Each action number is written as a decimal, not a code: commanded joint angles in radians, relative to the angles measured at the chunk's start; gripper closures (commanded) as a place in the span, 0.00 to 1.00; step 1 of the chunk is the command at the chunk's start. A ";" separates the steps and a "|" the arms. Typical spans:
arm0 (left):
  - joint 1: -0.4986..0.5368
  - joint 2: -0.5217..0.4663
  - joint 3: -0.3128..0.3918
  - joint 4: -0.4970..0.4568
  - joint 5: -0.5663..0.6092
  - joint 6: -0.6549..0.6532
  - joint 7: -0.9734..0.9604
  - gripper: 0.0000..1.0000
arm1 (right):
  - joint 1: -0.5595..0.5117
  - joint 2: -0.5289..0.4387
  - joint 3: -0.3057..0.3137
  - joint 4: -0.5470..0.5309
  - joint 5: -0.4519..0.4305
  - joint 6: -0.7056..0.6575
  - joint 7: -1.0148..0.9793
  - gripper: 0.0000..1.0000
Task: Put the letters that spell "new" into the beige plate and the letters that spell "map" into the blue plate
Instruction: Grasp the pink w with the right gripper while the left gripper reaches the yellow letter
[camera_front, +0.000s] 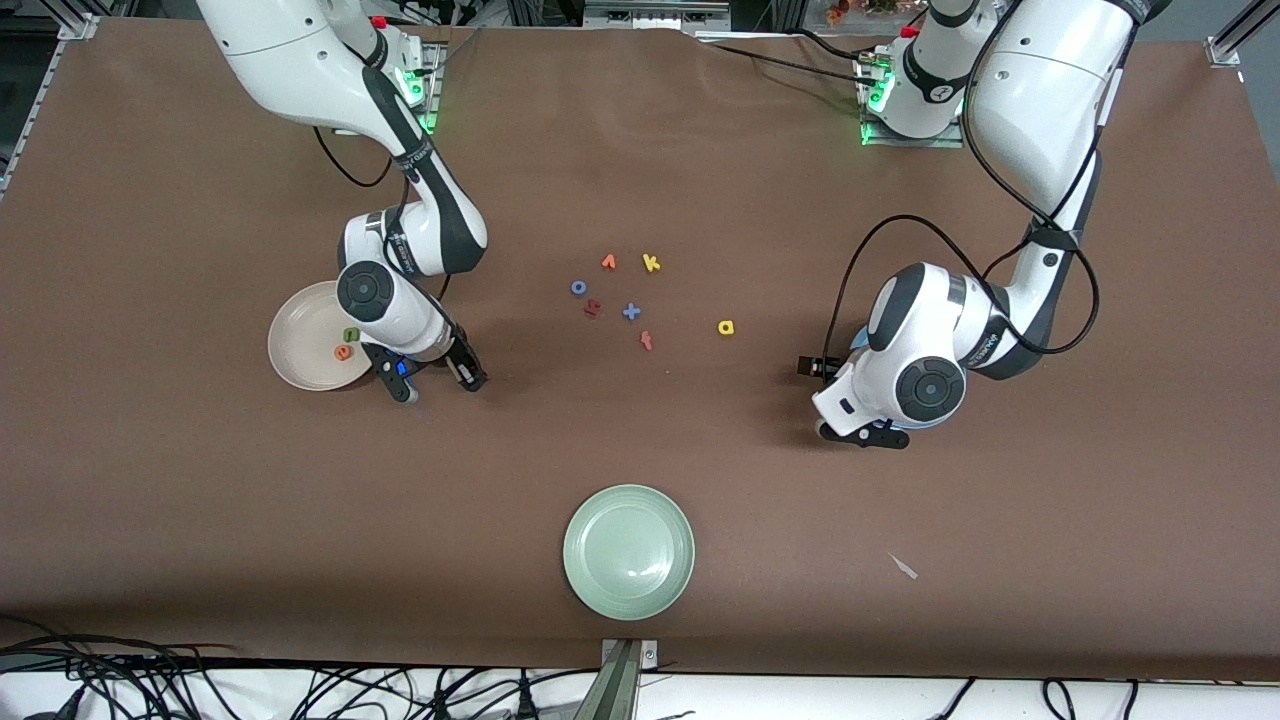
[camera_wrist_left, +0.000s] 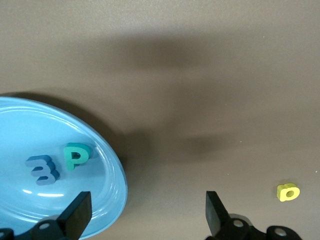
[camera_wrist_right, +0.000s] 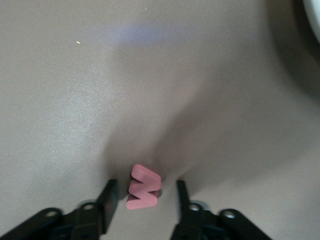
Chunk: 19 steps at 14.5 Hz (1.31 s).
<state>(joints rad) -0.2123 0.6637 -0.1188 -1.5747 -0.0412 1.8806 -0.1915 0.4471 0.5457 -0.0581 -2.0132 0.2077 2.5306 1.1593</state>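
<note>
The beige plate (camera_front: 298, 325) holds the green "n" (camera_front: 351, 334) and the orange "e" (camera_front: 343, 351). Beside it, my right gripper (camera_front: 438, 384) is down at the table. The pink "w" (camera_wrist_right: 144, 188) lies between its fingers (camera_wrist_right: 109, 200), with a gap on each side. The blue plate (camera_wrist_left: 30, 125) holds the blue "m" (camera_wrist_left: 42, 170) and the teal "p" (camera_wrist_left: 76, 156); the left arm mostly covers it in the front view. My left gripper (camera_wrist_left: 147, 212) hangs open over the plate's rim, holding nothing. The yellow "a" (camera_front: 726, 327) lies on the table.
Loose letters lie mid-table: orange "v" (camera_front: 609, 262), yellow "k" (camera_front: 651, 263), blue "o" (camera_front: 578, 287), a dark red letter (camera_front: 592, 308), a blue cross shape (camera_front: 631, 312) and red "f" (camera_front: 647, 341). A pale green plate (camera_front: 628, 550) sits nearer the front camera.
</note>
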 joint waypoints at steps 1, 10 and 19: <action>-0.004 -0.013 0.002 0.004 -0.014 -0.020 -0.008 0.00 | 0.002 -0.027 -0.005 -0.036 0.021 0.010 -0.030 0.74; -0.006 -0.013 0.001 0.004 -0.014 -0.021 -0.008 0.00 | -0.004 -0.133 -0.080 0.030 0.021 -0.246 -0.248 1.00; -0.045 -0.004 -0.081 0.001 -0.014 -0.005 -0.221 0.00 | -0.004 -0.322 -0.264 -0.289 -0.044 -0.162 -0.840 1.00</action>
<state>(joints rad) -0.2274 0.6638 -0.1941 -1.5744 -0.0412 1.8803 -0.3415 0.4416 0.2769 -0.2731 -2.2416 0.1830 2.3511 0.4434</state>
